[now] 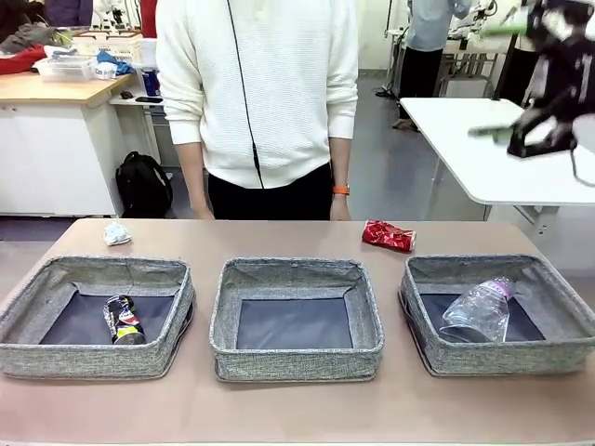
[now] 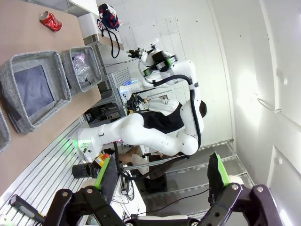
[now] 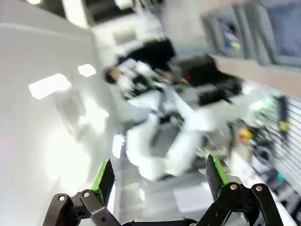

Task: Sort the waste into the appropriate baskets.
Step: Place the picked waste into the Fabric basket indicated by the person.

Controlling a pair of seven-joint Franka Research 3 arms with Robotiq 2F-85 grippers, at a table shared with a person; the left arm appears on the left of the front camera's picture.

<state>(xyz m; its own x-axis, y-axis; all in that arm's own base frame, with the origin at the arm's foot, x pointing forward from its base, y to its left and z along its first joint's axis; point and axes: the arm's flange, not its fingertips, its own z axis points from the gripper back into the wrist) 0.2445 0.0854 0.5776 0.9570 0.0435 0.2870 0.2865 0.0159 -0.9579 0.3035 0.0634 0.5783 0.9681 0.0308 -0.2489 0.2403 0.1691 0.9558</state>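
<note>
Loose on brown table (image 1: 297,409): red crushed drink can (image 1: 389,235), white paper wad (image 1: 116,233), beyond grey woven-fabric baskets (image 1: 296,348); dark drink can (image 1: 124,321) in left one, clear plastic bottle (image 1: 479,311) in right one; left gripper (image 2: 161,172), right gripper (image 1: 497,82) both spread, empty; risk: dented can slipping from pads into wrong basket.

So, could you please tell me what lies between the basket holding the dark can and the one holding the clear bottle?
The third basket, its dark bottom bare, sits between them, seen in the front view.
</note>
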